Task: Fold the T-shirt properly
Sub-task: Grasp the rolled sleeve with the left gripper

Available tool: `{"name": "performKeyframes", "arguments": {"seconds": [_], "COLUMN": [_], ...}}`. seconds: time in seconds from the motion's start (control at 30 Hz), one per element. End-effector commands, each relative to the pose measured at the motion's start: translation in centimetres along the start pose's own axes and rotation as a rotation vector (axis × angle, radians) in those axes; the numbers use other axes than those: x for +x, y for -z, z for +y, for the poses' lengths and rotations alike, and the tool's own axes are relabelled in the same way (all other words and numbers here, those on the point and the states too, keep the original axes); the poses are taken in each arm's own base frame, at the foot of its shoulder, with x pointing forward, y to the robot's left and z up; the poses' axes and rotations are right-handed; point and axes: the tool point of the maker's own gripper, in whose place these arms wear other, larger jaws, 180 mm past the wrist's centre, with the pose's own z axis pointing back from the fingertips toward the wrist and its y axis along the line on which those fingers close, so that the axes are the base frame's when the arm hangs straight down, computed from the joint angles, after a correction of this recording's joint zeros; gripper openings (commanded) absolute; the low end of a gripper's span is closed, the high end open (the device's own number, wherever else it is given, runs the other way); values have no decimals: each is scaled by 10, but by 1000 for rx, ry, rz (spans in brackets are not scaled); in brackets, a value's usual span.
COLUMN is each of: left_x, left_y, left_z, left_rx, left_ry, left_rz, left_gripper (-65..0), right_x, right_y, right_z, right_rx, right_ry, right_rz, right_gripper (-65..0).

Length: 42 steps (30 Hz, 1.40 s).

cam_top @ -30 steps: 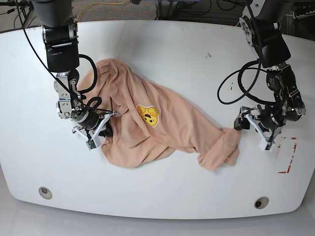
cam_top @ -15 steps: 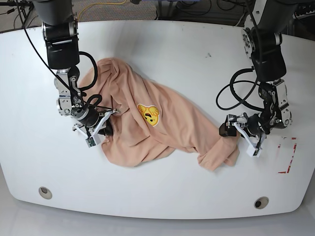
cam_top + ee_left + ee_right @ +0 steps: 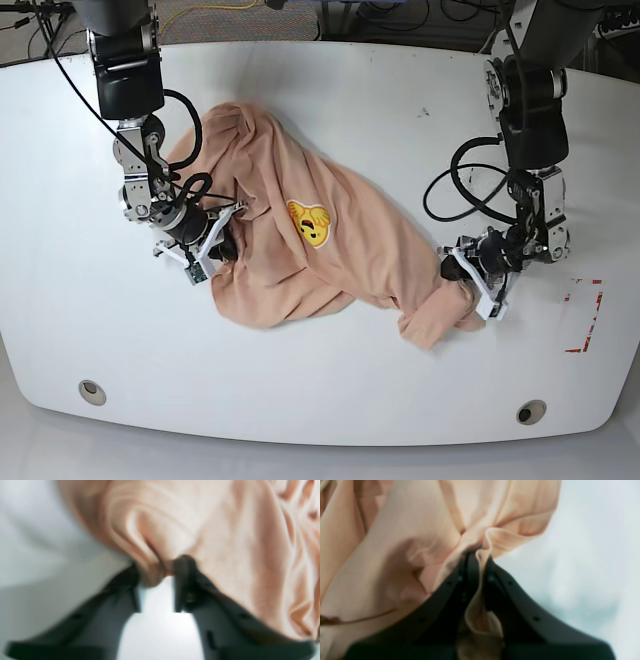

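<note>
The peach T-shirt point(image 3: 330, 260) lies crumpled across the middle of the white table point(image 3: 330, 110), with its yellow emoji print point(image 3: 313, 222) facing up. My right gripper point(image 3: 215, 250), on the base view's left, is shut on the shirt's left edge. The right wrist view shows its jaws point(image 3: 478, 555) pinching a thin fold of cloth point(image 3: 495, 535). My left gripper point(image 3: 462, 272), on the base view's right, is at the shirt's bunched right end. In the left wrist view its jaws point(image 3: 156, 572) are closing on a thick fold point(image 3: 152, 577), with a narrow gap left between them.
Red tape marks point(image 3: 585, 320) are on the table at the right. Two round holes point(image 3: 92, 391) point(image 3: 531, 412) sit near the front edge. Black cables point(image 3: 470, 190) loop beside the left arm. Bare table surrounds the shirt.
My left gripper has moved left from bare table into the shirt's right end and is closing on a fold. The right gripper has shifted slightly up with the cloth. The shirt has bunched a little.
</note>
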Motion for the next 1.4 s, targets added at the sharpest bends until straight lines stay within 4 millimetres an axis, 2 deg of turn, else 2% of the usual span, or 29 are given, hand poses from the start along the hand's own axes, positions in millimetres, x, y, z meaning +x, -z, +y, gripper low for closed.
{"name": "performKeyframes", "arguments": {"seconds": [0.0, 0.2, 0.33, 0.43, 0.57, 0.67, 0.97, 1.17, 1.37], "left_x": [25, 27, 55, 63, 94, 110, 172, 218, 255], "left_y": [-2, -1, -17, -34, -68, -84, -140, -192, -238], "left_z": [2, 3, 0, 2, 0, -7, -16, -12, -16], "left_rx": [34, 56, 70, 103, 162, 185, 281, 362, 421], "left_ry": [42, 46, 95, 149, 255, 305, 405, 393, 405], "left_rz": [-66, -67, -137, -152, -214, -245, -364, -469, -567], "left_gripper": [-640, -650, -650, -650, -650, -650, -650, -650, -650], "right_x": [25, 26, 30, 38, 58, 74, 137, 186, 228], "right_y": [-8, -22, -40, -55, -73, -81, -103, -120, -138], "right_z": [0, 21, 25, 15, 0, -9, -51, -83, -111], "right_rx": [2, 25, 10, -34, -90, -117, -224, -293, -354], "right_ry": [-45, -97, -129, -127, -139, -155, -210, -247, -263], "right_rz": [-44, -46, -50, -61, -97, -125, -204, -267, -321], "right_gripper": [-647, -648, -648, -648, -648, -648, -645, -644, -644]}}
